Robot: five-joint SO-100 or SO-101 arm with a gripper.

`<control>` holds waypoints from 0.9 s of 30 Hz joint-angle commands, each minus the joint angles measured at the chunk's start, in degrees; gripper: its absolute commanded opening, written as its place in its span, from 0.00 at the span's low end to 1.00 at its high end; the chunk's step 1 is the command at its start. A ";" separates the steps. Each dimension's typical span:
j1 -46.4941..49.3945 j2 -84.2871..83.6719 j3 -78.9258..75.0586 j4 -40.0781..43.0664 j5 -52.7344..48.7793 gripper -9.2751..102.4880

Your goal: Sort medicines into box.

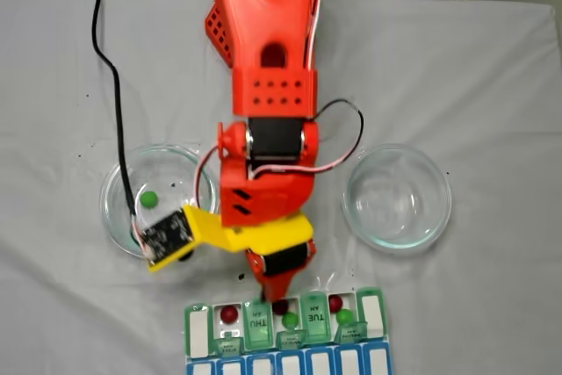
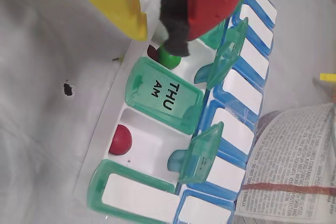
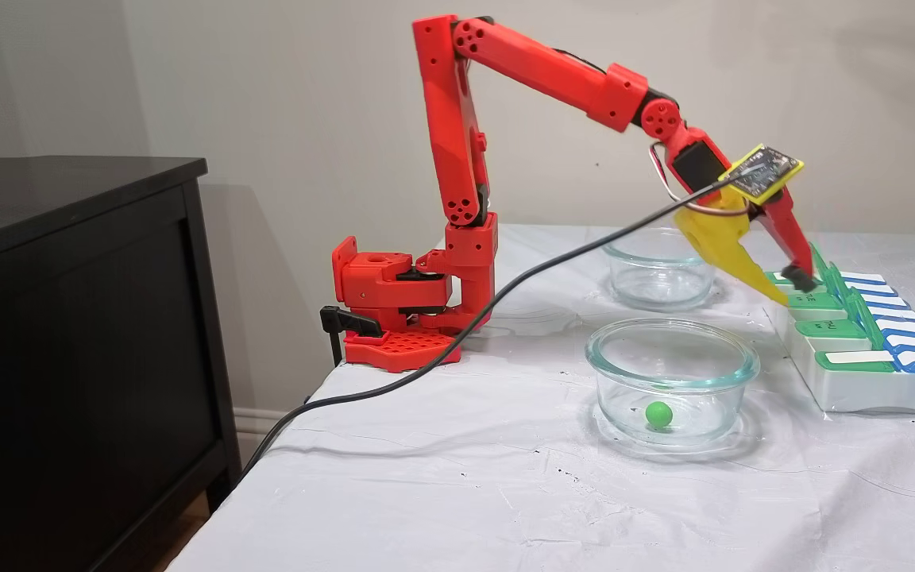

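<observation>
Gripper (image 2: pixel 170 38) fingers are nearly shut over the box (image 2: pixel 105 145), partly hiding a green ball (image 2: pixel 169 57) beneath.

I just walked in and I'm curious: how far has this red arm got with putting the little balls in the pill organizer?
Nearly done. Red balls and green balls already sit in the pill organizer. The hand hangs nearly shut over a compartment holding a green ball beside a red one. Left: one green ball in the glass bowl; the other bowl is empty.
</observation>
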 commanded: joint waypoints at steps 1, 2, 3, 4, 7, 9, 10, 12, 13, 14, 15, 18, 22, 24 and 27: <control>0.53 12.39 0.00 5.36 -2.37 0.08; 0.79 13.54 0.35 7.03 -3.08 0.08; 0.88 15.29 0.97 9.32 -4.22 0.08; 0.97 16.70 1.58 10.63 -4.92 0.08; 2.20 21.53 1.93 16.52 -6.86 0.08; 3.96 23.64 0.53 22.15 -9.76 0.08; 4.75 24.43 -0.18 25.31 -11.69 0.08; 6.42 26.19 -0.70 31.03 -17.67 0.08; 7.21 26.81 -0.62 32.43 -20.48 0.08; 8.00 27.07 -0.62 33.31 -22.85 0.08; 9.05 26.98 -0.70 33.93 -24.79 0.08; 12.39 24.96 -3.08 37.44 -32.17 0.08; 17.14 19.86 -5.71 39.11 -40.25 0.08; 19.16 15.73 -7.21 39.64 -43.95 0.08; 22.59 6.77 -13.01 43.24 -50.01 0.08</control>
